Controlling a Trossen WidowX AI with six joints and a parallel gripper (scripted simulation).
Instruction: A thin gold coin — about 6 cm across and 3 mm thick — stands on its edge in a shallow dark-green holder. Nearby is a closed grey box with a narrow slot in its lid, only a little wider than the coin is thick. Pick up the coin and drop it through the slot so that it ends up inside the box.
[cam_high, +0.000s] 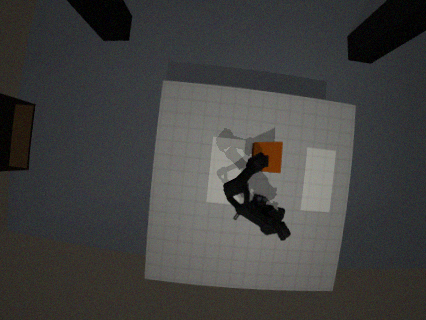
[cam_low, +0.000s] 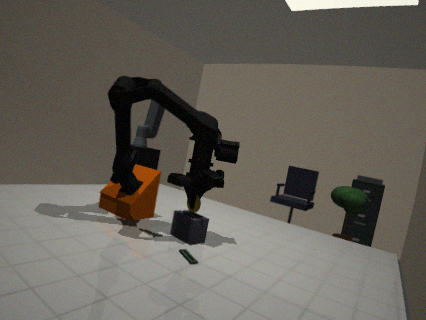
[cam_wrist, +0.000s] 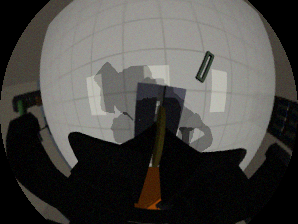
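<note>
In the lower middle of the wrist view the gripper (cam_wrist: 154, 183) is clenched on the gold coin (cam_wrist: 160, 137), which shows edge-on as a thin upright line running from the dark fingers toward the middle of the frame. Just beyond the coin's far edge lies the lid of the grey box (cam_wrist: 160, 106), and the coin's line appears to run along a dark slot (cam_wrist: 161, 100) in that lid, though the slot is too faint to judge the alignment exactly.

The pickup is therefore done. What remains, by the look of it, is the final lowering and release so the coin falls inside the box. The dark-green holder (cam_wrist: 205, 67) sits apart in the upper right of the wrist view, with no coin in it.

In the exterior view the holder (cam_low: 188, 256) lies on the desk (cam_low: 280, 280) nearest the camera, below centre. Behind it stands the box (cam_low: 189, 226), with the coin (cam_low: 194, 203) hanging just above its lid and not yet inside. The gripper (cam_low: 195, 192) points straight down over it. The arm rises from an orange base block (cam_low: 142, 197) at the left, arches high, then drops steeply to the wrist.
</note>
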